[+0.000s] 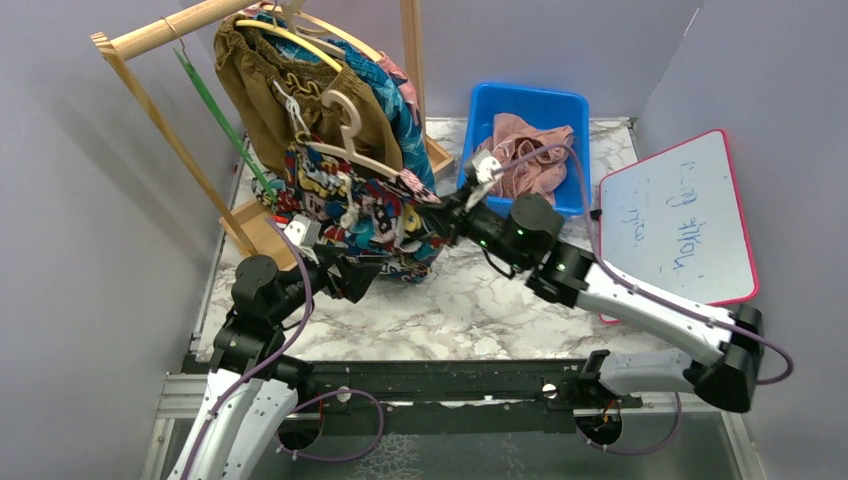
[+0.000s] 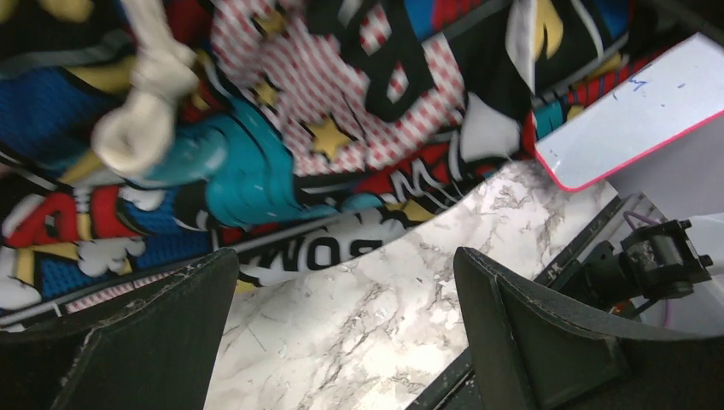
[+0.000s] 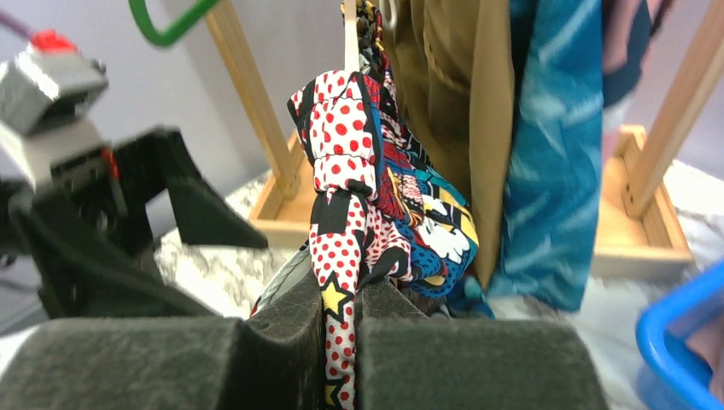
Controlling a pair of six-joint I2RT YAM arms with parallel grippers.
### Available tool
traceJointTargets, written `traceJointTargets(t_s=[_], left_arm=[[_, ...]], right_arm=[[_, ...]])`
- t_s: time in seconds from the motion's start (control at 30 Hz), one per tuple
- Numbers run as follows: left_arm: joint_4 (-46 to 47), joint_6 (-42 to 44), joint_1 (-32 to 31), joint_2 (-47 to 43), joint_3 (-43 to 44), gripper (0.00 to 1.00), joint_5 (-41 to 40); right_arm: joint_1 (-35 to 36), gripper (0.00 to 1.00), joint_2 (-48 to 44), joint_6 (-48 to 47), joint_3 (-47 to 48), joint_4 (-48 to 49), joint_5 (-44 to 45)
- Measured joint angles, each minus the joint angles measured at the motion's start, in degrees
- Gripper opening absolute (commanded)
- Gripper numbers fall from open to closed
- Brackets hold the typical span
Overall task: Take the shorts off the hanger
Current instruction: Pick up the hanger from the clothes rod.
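Where the comic-print shorts (image 1: 360, 205) hang: on the cream hanger (image 1: 345, 140), which is off the wooden rack (image 1: 160, 35) at the worktop's far-left corner. They hang in front of the olive-brown shorts (image 1: 270, 90) and the teal shorts (image 1: 400, 110), with the hem well above the marble.
Hold of the right gripper (image 3: 341, 316): clamped tight on a fold at the shorts' right edge, red-dotted cloth squeezed between the pads.
Stance of the left gripper (image 2: 341, 256): jaws spread wide and holding nothing, just under the shorts' lower left part, facing up at the print and the knotted cream drawstring (image 2: 141, 111).
Relation that decides the move: the shorts lie up and left of the right gripper, toward the rack. The hanger bar slopes down to the right with the waistband along it, so a pull toward the right and down looks like the way off.
Nearer arm: both are at the cloth; the right one has it, and the left one sits closer to the drawstring.
Surface: the marble worktop (image 1: 480, 310), smooth and flat.
Room: the blue bin (image 1: 530, 110) at the far edge, right of the rack, holds dusty pink shorts (image 1: 525, 155). A whiteboard (image 1: 680, 215) lies at the right edge, and open marble lies between rack and bin.
Risk: the hanger is off the rack, so a hard tug may drag or tip it.
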Motion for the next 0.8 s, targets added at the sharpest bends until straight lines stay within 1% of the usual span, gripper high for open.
traceJointTargets(t_s=[0.2, 0.3, 0.5, 0.8], left_arm=[[1.01, 0.04, 0.0, 0.0, 0.0, 0.99, 2.8], [1.29, 0.07, 0.0, 0.0, -0.02, 0.99, 3.78], [2.16, 0.07, 0.0, 0.22, -0.04, 0.99, 5.18], [2.23, 0.04, 0.0, 0.79, -0.26, 0.99, 5.42]], right_arm=[[0.0, 0.01, -19.34, 1.16, -16.94, -4.57, 1.66], [0.0, 0.01, -29.81, 1.77, -23.1, -9.57, 4.11], [0.0, 0.01, -42.21, 4.83, -26.18, -19.96, 5.42], [0.0, 0.01, -56.59, 13.22, -30.42, -28.5, 1.62]])
